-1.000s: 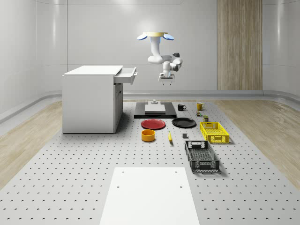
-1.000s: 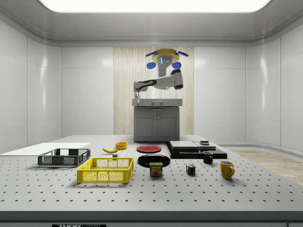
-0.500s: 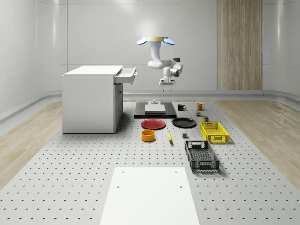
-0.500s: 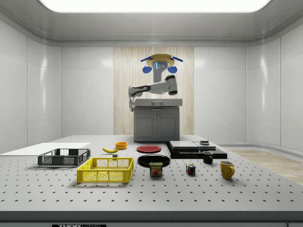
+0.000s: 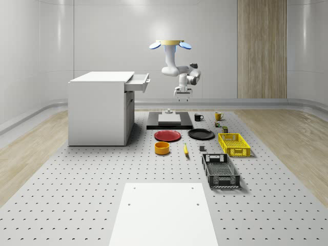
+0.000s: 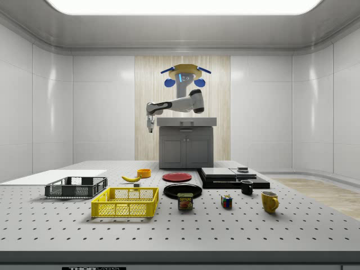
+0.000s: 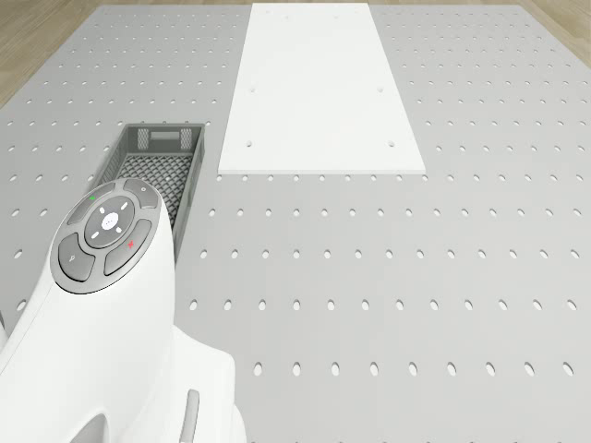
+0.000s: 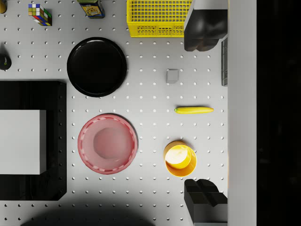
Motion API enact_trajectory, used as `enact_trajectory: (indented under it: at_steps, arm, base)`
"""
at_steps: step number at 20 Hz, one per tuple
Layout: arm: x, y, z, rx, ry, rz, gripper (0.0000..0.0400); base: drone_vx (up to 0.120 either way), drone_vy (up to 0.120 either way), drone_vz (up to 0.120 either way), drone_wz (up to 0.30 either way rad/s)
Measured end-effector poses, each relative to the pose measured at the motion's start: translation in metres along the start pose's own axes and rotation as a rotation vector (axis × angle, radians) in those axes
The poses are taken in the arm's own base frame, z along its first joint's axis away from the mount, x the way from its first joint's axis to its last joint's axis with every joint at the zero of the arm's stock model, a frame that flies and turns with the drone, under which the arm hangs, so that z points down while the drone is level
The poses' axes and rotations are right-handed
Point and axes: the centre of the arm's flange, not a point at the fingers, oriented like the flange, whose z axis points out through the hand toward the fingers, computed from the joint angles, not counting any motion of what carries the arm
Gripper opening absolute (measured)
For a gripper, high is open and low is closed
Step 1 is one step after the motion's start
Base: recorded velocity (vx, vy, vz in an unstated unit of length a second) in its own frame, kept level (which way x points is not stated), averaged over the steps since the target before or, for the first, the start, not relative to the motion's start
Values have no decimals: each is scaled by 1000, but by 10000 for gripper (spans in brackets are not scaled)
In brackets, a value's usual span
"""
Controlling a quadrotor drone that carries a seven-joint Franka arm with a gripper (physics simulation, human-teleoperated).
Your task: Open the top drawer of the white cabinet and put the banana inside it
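Hovering high above the table (image 5: 77, 205), gripper (image 8: 204, 115) pointing down with jaws apart, banana (image 8: 194, 110) lying far below between them, drawer (image 5: 137, 82) open off to one side.

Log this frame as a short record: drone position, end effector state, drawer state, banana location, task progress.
drone: hovering in the air beside the white cabinet, above the table
end effector: pointing down, fingers open, holding nothing
top drawer: pulled open
banana: lying on the table between the orange bowl and a small grey block, untouched
nearby: red plate, black plate
progress: drawer opened; banana not yet picked up
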Motion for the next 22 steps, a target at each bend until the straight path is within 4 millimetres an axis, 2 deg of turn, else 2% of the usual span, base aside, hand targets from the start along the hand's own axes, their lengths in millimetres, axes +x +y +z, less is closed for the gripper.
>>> enact_trajectory:
  at_steps: [10, 13, 22]
  arm:
    - [0, 0, 0, 0, 0, 0, 400]
    - [0, 0, 0, 0, 0, 0, 400]
    - [0, 0, 0, 0, 0, 0, 400]
  base:
    - [120, 0, 0, 0]
    - [120, 0, -107, 0]
    - [4, 0, -120, 0]
